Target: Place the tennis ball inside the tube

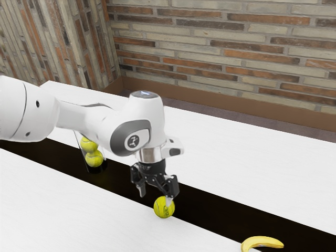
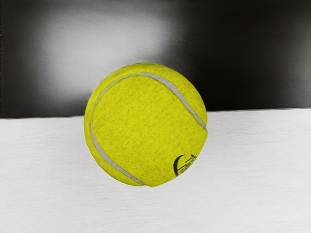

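**Loose ball left ungripped below spread claw**

The ball [image 1: 164,207] was seen at the lower middle of the exterior frame, on the counter [image 1: 47,191] at the dark strip's [image 1: 122,177] edge. Nothing was gripped by the claw [image 1: 155,199], its fingers parted above. The ball was judged light, springy and fuzzy, not fragile but prone to rolling, best squeezed evenly across its widest part. Two stacked balls [image 1: 94,158] were held by the clear tube [image 1: 96,169] at centre left; its mouth was hidden by the arm [image 1: 81,116].
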